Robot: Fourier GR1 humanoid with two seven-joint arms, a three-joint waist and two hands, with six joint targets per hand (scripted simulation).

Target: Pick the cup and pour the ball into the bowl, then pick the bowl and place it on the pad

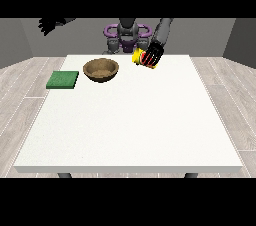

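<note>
Fingers of the hand at the view's right curl round the yellow cup, tilted at the worktop's one o'clock edge. Wooden bowl sits at eleven, green pad at ten. The hand at the view's left hangs raised, fingers spread, holding nothing.

Grey torso, purple rings, black hands

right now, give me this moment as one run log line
stage: cup grasp | hand at view's right: fingers curled on yellow cup, right of wooden bowl | other hand: raised off table | green pad: bare
</note>
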